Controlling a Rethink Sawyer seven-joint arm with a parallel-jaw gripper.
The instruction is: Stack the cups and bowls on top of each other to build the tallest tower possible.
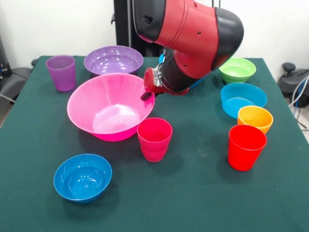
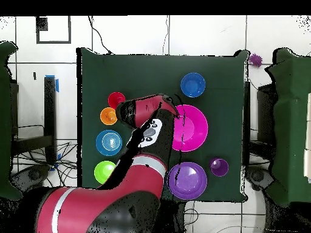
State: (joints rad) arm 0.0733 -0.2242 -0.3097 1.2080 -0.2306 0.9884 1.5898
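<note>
A dark green cloth point(image 1: 203, 193) covers the table from edge to edge. Behind it stands a plain white wall point(image 1: 58, 24), with a black upright post point(image 1: 123, 24) against it. At the right edge sits a dark chair base with a blue cable point(image 1: 297, 92) looped near it; another dark piece of furniture point(image 1: 12, 79) shows at the left. From above, the floor is white tile point(image 2: 200, 33) with dark seams, and loose black cables point(image 2: 33, 161) trail beside the table
</note>
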